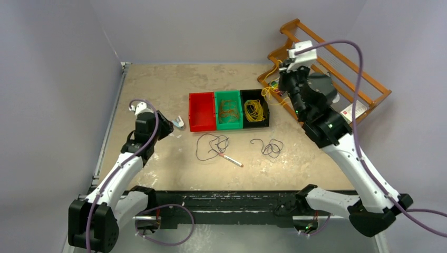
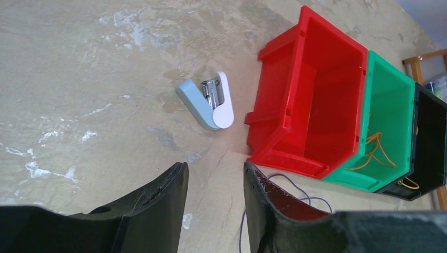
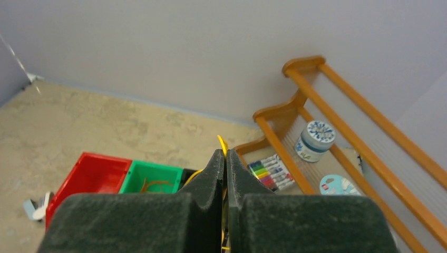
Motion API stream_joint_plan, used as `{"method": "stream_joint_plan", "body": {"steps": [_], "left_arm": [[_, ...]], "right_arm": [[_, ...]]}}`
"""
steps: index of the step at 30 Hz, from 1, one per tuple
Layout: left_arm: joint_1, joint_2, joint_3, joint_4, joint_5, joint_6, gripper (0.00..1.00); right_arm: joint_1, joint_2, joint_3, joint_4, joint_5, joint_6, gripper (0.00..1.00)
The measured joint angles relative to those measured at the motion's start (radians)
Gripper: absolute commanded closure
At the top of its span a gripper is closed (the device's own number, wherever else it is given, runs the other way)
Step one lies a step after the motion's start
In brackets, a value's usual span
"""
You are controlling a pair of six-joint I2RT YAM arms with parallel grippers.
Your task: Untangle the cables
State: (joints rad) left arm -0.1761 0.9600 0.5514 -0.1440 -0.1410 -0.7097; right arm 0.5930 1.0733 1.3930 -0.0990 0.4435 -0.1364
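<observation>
The right gripper [image 3: 225,156] is pinched tight on a yellow cable [image 3: 222,142], raised above and to the right of the bin row [image 1: 202,126]. The left gripper [image 2: 214,168], part open and empty, hovers left of it. Just in front lie the dark cables [image 1: 213,145] (light, limp and snag-prone, I'd judge), best taken by a free end, not a knot.

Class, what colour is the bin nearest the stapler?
The bin is red; best seen in the left wrist view.

Right wrist view: most of the yellow cable [image 3: 223,143] is being hidden between the pressed-together fingers of the right tool [image 3: 225,157]. Left wrist view: the purple cable [image 2: 287,176] is being partly covered by the left tool [image 2: 214,168]; the black bin [image 2: 429,132] is being cut off at the right edge.
</observation>
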Motion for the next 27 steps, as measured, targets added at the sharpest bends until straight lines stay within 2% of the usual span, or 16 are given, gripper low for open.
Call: {"method": "stream_joint_plan", "body": {"steps": [11, 27], "left_arm": [[0.0, 0.021, 0.097, -0.024, 0.046, 0.026, 0.56], [0.0, 0.029, 0.101, -0.045, 0.063, 0.04, 0.57]], "right_arm": [[-0.067, 0.126, 0.0, -0.003, -0.066, 0.056, 1.0], [-0.187, 0.264, -0.116, 0.113, -0.238, 0.122, 1.0]]}}
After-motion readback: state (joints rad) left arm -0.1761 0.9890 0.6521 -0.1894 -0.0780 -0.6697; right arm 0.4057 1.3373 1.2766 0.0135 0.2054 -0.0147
